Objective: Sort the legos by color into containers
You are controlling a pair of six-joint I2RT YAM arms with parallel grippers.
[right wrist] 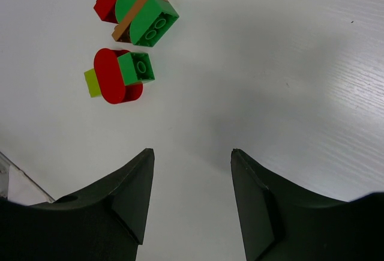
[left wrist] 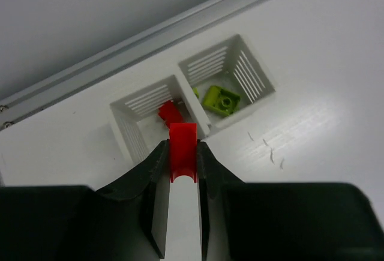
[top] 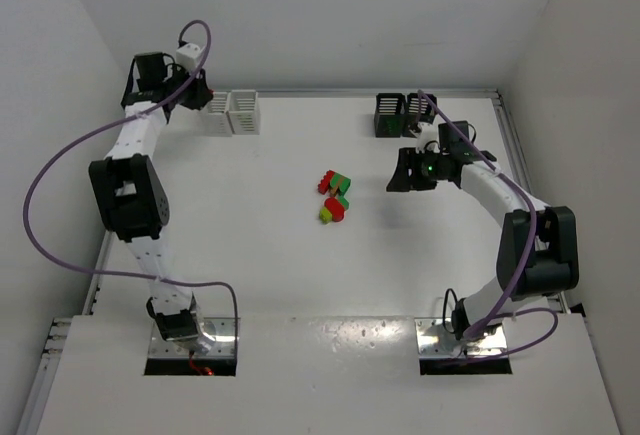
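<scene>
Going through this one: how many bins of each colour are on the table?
White bins: 2
Black bins: 2
Total: 4

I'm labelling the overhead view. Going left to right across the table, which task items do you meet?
pair of white bins → pile of legos → pair of black bins
</scene>
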